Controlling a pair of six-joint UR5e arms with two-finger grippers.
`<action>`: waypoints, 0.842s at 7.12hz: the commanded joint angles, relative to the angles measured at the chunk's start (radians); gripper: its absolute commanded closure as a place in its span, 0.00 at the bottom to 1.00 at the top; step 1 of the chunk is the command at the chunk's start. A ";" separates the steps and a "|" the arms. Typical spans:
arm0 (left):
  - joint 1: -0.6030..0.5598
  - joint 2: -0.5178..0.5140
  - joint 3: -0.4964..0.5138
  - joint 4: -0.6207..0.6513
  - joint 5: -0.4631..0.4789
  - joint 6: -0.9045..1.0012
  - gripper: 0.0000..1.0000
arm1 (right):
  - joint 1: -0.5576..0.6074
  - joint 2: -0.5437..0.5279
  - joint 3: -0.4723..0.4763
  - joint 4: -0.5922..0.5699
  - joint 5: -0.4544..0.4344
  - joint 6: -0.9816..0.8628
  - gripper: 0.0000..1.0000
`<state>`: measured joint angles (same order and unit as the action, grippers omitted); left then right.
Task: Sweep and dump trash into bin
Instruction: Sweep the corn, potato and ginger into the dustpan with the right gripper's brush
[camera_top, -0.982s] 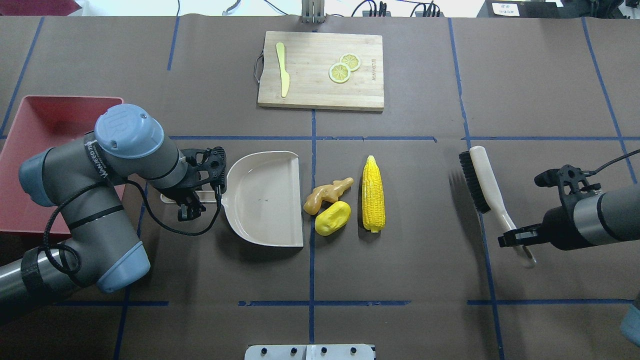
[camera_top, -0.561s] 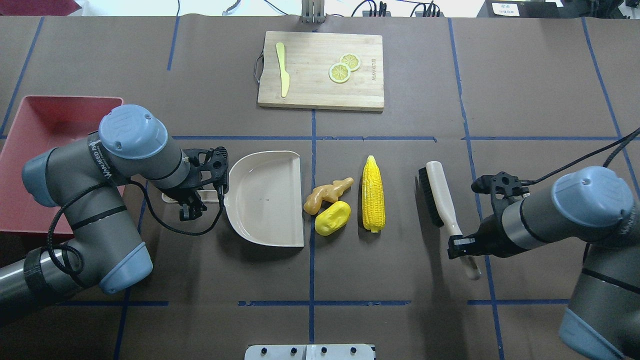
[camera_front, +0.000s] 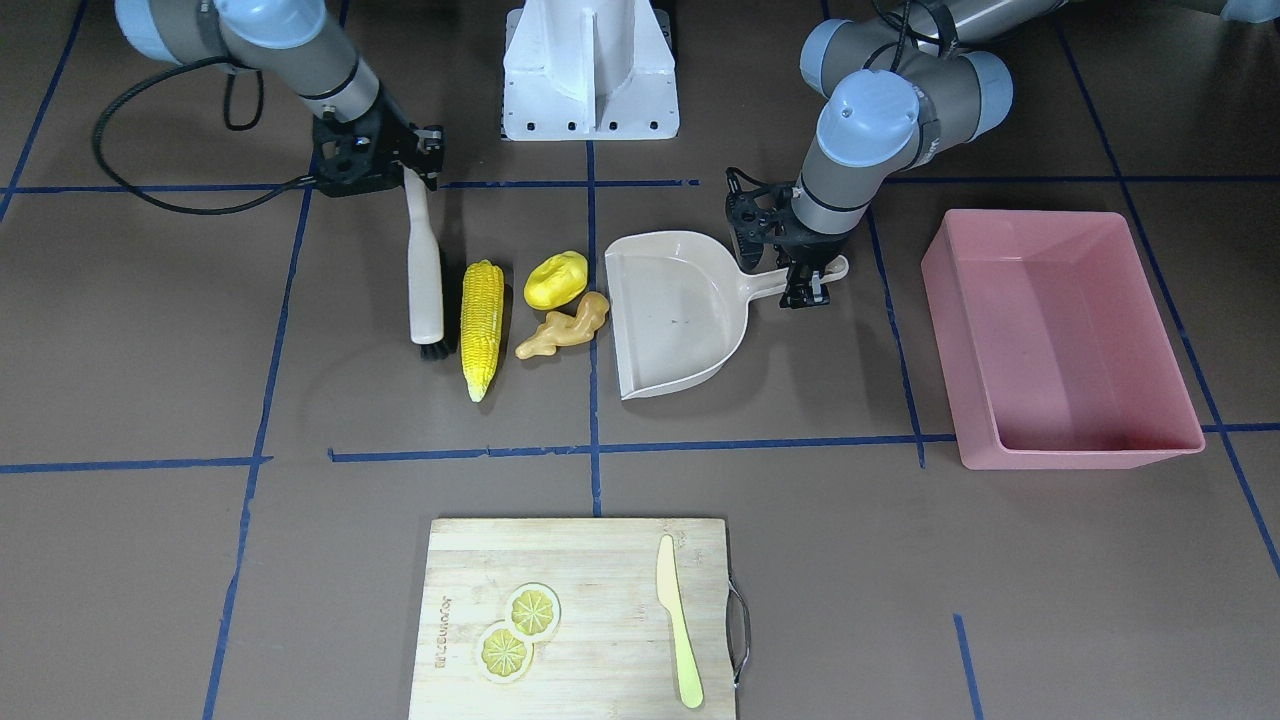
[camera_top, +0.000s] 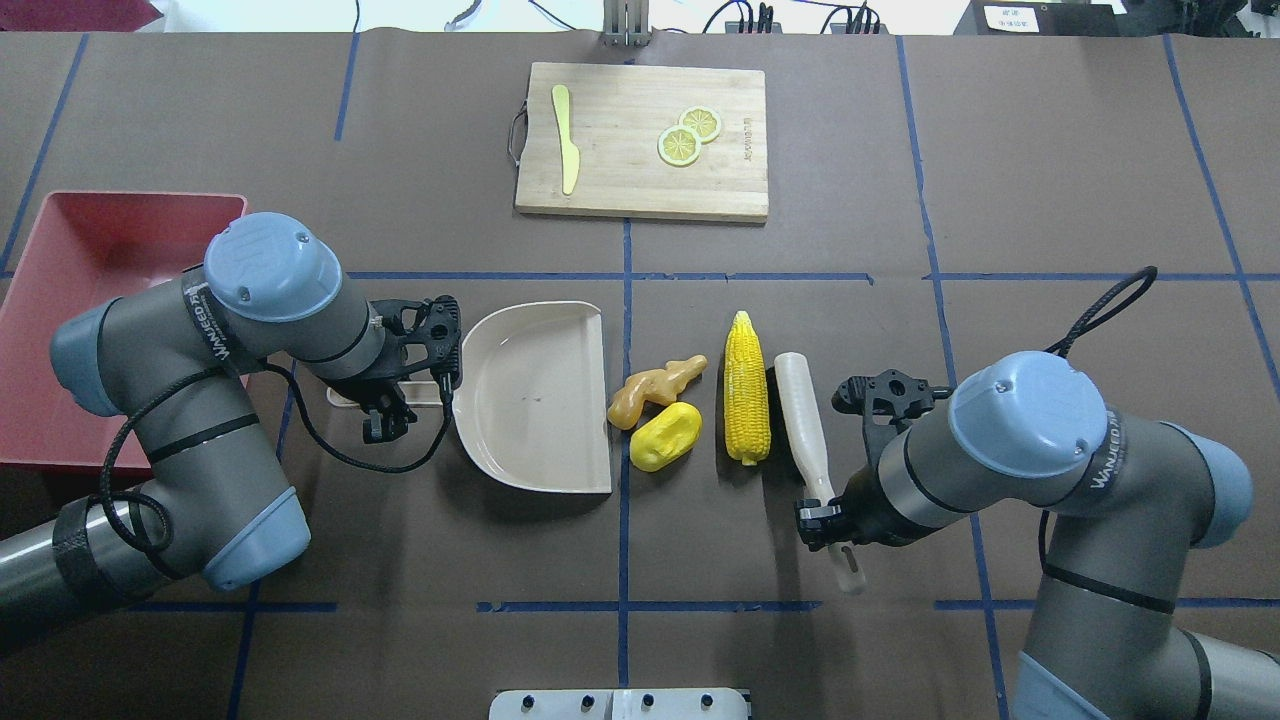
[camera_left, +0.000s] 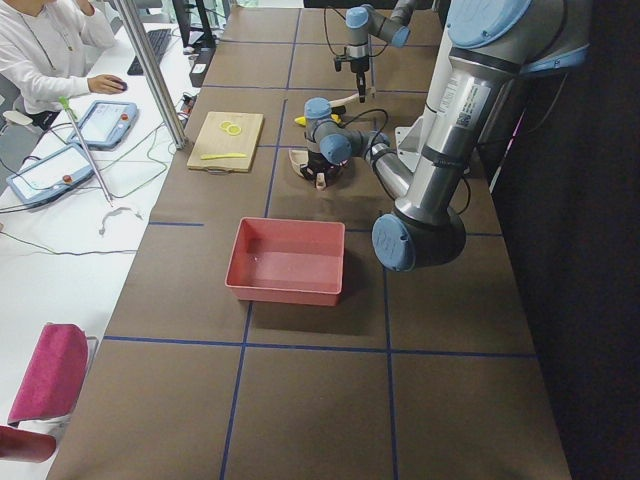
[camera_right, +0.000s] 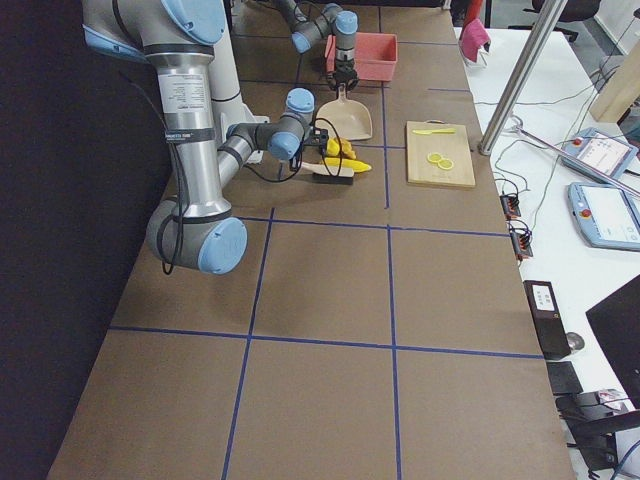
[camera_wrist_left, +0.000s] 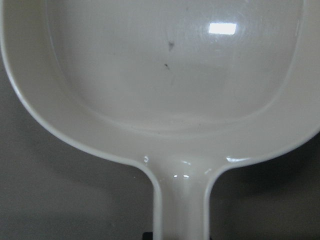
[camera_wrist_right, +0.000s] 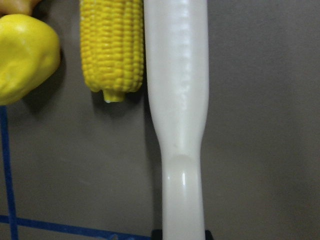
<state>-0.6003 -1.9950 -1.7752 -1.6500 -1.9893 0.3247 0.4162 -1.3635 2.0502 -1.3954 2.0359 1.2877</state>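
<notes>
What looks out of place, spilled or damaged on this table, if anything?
Nothing stands out. The corn, potato and ginger lie together on the table between the brush and the dustpan. The dustpan holds only a few small dark specks, and the bin is upright and empty.

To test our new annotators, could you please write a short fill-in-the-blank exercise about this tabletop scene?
1. The right gripper is shut on the handle of the brush, which lies right beside the ____.
2. The left gripper is shut on the handle of the ____.
3. The pink bin holds ____.
4. The lemon slices lie on the ____.

Missing words: corn cob; dustpan; nothing; cutting board.
</notes>
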 joint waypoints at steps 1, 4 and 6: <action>0.026 -0.053 -0.001 0.085 0.044 -0.001 0.97 | -0.025 0.067 -0.007 -0.074 -0.017 0.002 1.00; 0.095 -0.117 0.034 0.088 0.115 -0.050 0.97 | -0.056 0.151 -0.065 -0.076 -0.039 0.004 1.00; 0.105 -0.169 0.086 0.085 0.115 -0.091 0.97 | -0.063 0.188 -0.079 -0.074 -0.043 0.004 1.00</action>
<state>-0.5049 -2.1363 -1.7173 -1.5625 -1.8770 0.2642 0.3583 -1.1968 1.9794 -1.4699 1.9957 1.2914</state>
